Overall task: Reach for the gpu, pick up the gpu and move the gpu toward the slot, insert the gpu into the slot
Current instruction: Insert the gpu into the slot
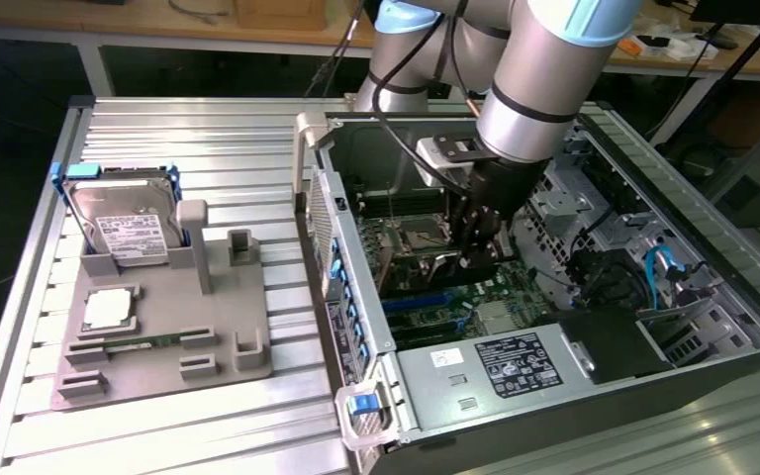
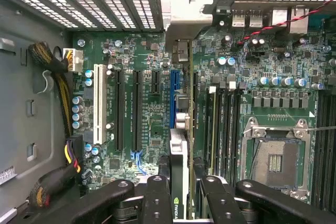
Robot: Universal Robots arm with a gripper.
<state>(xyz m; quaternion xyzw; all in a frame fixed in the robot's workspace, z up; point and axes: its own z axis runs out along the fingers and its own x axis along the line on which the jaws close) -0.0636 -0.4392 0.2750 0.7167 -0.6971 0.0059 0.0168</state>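
My gripper (image 1: 477,240) is down inside the open computer case (image 1: 353,327), over the green motherboard (image 1: 499,292). It is shut on the gpu (image 2: 178,150), a thin dark card seen edge-on between the black fingers (image 2: 157,198), with its silvery bracket (image 2: 181,19) at the far end. In the wrist view the card's edge runs right beside and along the blue slot (image 2: 172,98). Whether the card touches the slot I cannot tell. In the exterior view the blue slot (image 1: 420,300) shows just below the gripper.
Black memory strips (image 2: 223,124) and the square silver processor socket (image 2: 275,161) lie on the card's other side. A white connector (image 2: 97,103) and a cable bundle (image 2: 58,82) sit beyond the slot. Outside the case a grey fixture (image 1: 169,336) carries a hard drive (image 1: 123,223).
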